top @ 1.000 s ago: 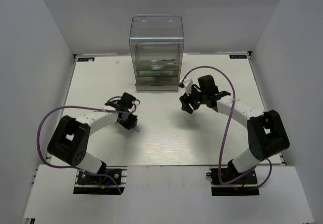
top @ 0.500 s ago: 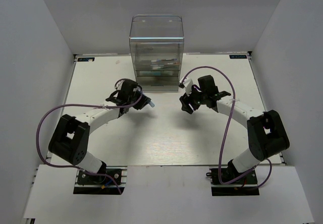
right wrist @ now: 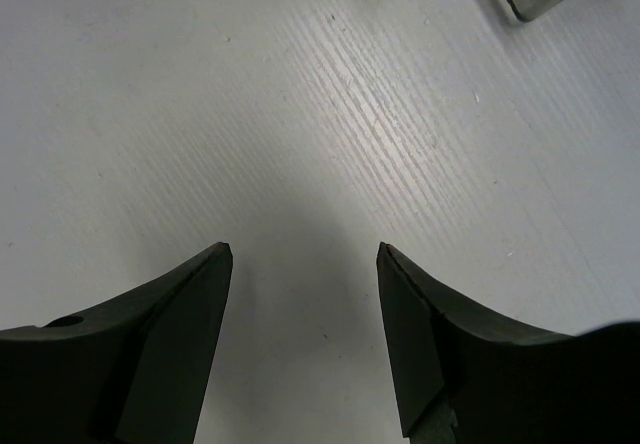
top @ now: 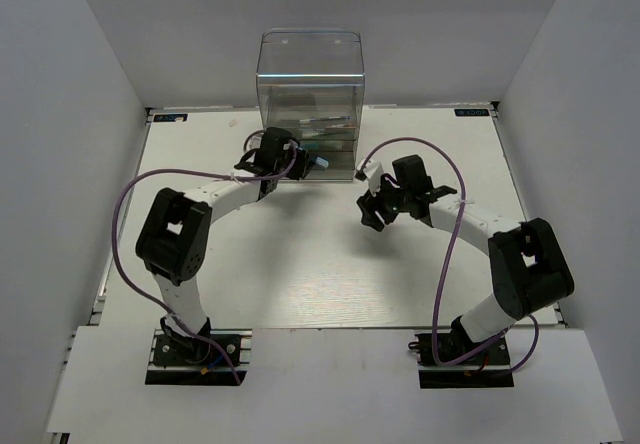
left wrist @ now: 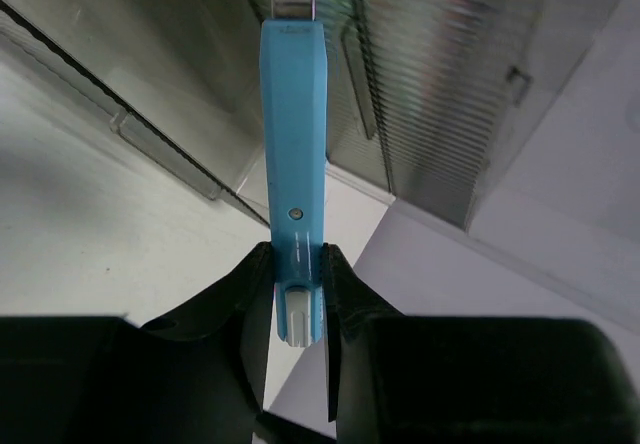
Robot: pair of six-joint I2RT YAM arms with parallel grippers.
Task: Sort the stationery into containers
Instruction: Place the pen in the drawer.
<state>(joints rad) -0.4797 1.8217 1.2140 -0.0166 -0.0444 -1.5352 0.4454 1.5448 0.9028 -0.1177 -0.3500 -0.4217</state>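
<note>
Delivery is the step, we judge. From above, the left fingers (top: 298,159) hold a light-blue plastic utility knife at the front of the tall clear plastic drawer cabinet (top: 310,74). Left wrist: they clamp its tail, tip at the drawers; we should keep it level and release only inside one. Right wrist: right fingers (right wrist: 170,334) gape wide, empty, above white tabletop (right wrist: 300,114).

light-blue utility knife — held, tip at drawers (top: 336,140) | clear cabinet (top: 310,74) — upright; far-centre
</note>
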